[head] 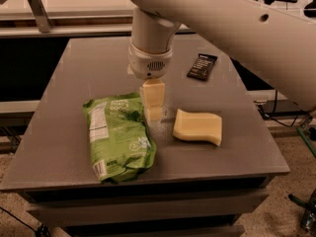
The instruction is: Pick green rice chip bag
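The green rice chip bag [117, 135] lies flat on the grey table [59, 132] at the front left, its white nutrition label facing up. My gripper [153, 111] hangs from the white arm just above the table, at the bag's upper right edge, between the bag and the pale yellow sponge-like block [198, 127].
A small black wrapped bar [202, 66] lies at the back right of the table. The yellow block sits right of the gripper. The table's front edge is close in front of the bag. A counter runs along the back.
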Controlling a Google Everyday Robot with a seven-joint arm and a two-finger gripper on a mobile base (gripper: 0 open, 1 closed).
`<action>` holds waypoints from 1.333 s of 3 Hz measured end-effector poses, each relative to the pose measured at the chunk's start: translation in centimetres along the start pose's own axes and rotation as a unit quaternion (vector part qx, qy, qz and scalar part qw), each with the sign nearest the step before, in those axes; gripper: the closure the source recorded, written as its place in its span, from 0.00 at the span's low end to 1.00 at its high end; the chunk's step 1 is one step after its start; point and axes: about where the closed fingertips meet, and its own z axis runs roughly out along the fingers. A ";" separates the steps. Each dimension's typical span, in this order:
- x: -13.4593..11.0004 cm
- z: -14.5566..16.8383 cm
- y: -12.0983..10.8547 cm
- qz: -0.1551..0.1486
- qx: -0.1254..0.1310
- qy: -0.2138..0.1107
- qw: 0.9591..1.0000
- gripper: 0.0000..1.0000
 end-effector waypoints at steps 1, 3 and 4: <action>-1.1 -0.7 1.7 -0.057 0.028 -0.012 0.998 0.00; -5.1 0.1 5.7 -0.261 0.011 -0.045 0.964 0.00; -5.1 0.0 5.7 -0.300 0.014 -0.043 0.953 0.00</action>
